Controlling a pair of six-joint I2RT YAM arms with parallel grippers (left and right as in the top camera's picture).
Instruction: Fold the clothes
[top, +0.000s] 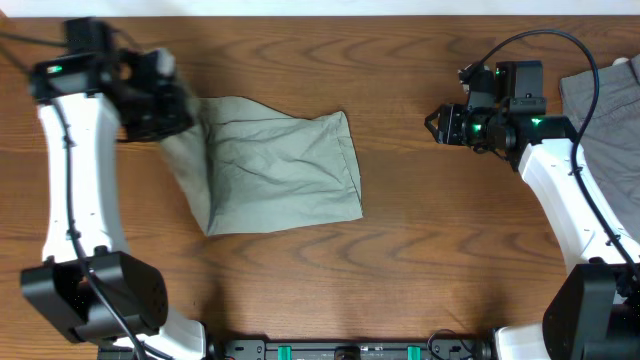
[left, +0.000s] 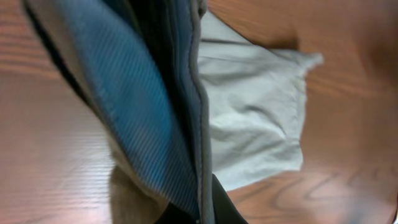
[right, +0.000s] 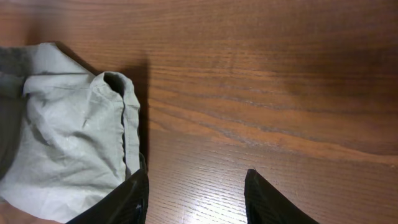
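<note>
The clothes (top: 285, 165), pale khaki-green shorts, lie wrinkled left of the table's middle. Their left end is lifted off the wood. My left gripper (top: 165, 110) is shut on that raised end. In the left wrist view the waistband seam and a blue striped lining (left: 143, 112) run down into the left gripper (left: 208, 208), and the rest of the clothes (left: 255, 118) lies flat beyond. My right gripper (top: 437, 125) hangs open over bare wood, to the right of the clothes and apart from them. In its own view the right gripper (right: 196, 190) has nothing between its fingers, and a hem of the clothes (right: 68, 143) lies at the left.
A darker grey garment (top: 605, 100) lies at the table's right edge behind the right arm. The wooden table (top: 420, 250) shows bare between the clothes and the right gripper and along the front.
</note>
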